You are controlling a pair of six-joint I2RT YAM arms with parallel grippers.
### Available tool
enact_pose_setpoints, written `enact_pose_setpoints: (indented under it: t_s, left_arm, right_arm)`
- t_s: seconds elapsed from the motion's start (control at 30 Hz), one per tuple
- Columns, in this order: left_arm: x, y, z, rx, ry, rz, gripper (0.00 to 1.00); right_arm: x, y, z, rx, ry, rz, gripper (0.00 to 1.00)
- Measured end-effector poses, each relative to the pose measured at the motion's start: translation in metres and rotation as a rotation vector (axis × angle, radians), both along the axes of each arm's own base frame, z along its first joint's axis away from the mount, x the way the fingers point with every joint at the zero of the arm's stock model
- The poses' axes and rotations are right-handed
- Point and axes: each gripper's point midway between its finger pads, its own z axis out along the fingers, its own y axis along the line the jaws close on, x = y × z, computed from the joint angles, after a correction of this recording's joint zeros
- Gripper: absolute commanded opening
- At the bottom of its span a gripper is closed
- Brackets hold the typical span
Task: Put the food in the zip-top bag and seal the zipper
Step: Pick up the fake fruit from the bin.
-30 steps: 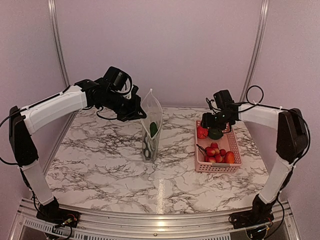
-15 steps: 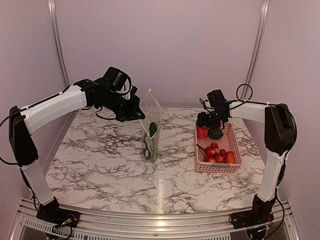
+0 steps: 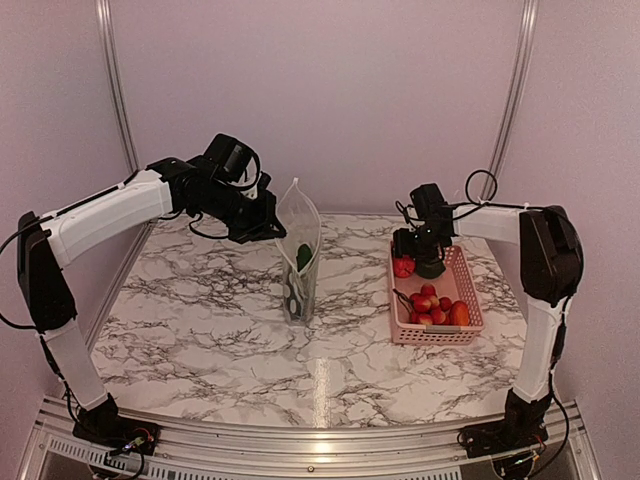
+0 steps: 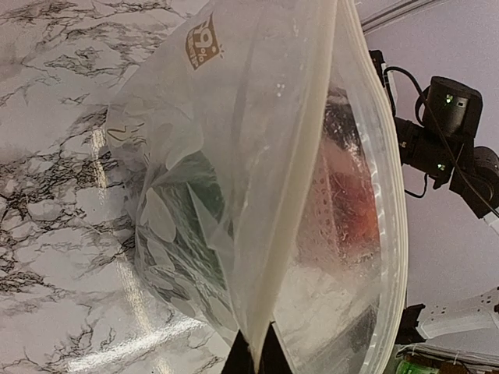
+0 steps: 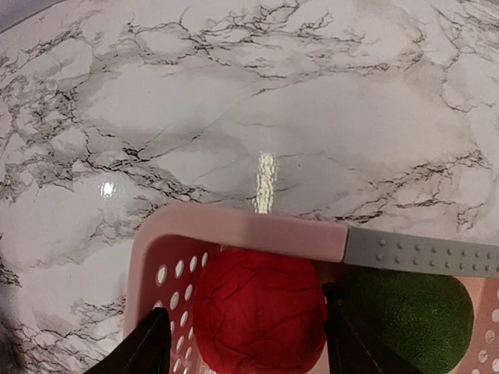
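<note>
The clear dotted zip-top bag (image 3: 303, 262) stands upright mid-table with a green piece of food (image 3: 306, 258) inside. My left gripper (image 3: 272, 224) is shut on its mouth edge. In the left wrist view the gripper (image 4: 256, 360) pinches the whitish zipper strip (image 4: 300, 183), and the bag's mouth gapes to the right. My right gripper (image 3: 417, 256) is open over the far left corner of the pink basket (image 3: 432, 340). In the right wrist view its fingers (image 5: 148, 347) straddle the red tomato (image 5: 260, 319). The green pepper (image 5: 409, 312) lies right beside the tomato.
Small round red fruits and an orange-red oval fruit lie in the near half of the basket. A grey studded patch (image 5: 421, 251) sits on the basket's far rim (image 5: 257, 231). The back wall is close behind the bag and basket.
My right gripper has moved left and down, from over the green pepper to around the tomato in the basket's corner. My left gripper and the bag have stayed put.
</note>
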Motion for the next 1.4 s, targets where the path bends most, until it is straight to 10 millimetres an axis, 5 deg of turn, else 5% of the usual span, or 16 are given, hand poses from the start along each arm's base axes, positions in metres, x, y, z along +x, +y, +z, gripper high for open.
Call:
enact_pose_setpoints:
  t_s: [0.57, 0.93, 1.13, 1.4]
  left_arm:
    - [0.0, 0.001, 0.0, 0.001, -0.001, 0.0, 0.0]
    - [0.003, 0.004, 0.0, 0.001, 0.0, 0.008, 0.0]
    - [0.003, 0.004, 0.0, -0.001, 0.001, 0.004, 0.0]
    - [0.001, 0.001, 0.001, -0.017, 0.01, -0.009, 0.0]
  right_arm:
    - [-0.002, -0.001, -0.018, -0.004, 0.038, -0.006, 0.74]
    - [-0.004, -0.002, -0.033, 0.013, 0.079, -0.019, 0.59]
    - [-0.006, -0.002, -0.022, 0.026, 0.066, -0.027, 0.56]
    - [-0.025, -0.007, 0.02, 0.064, 0.012, -0.04, 0.53]
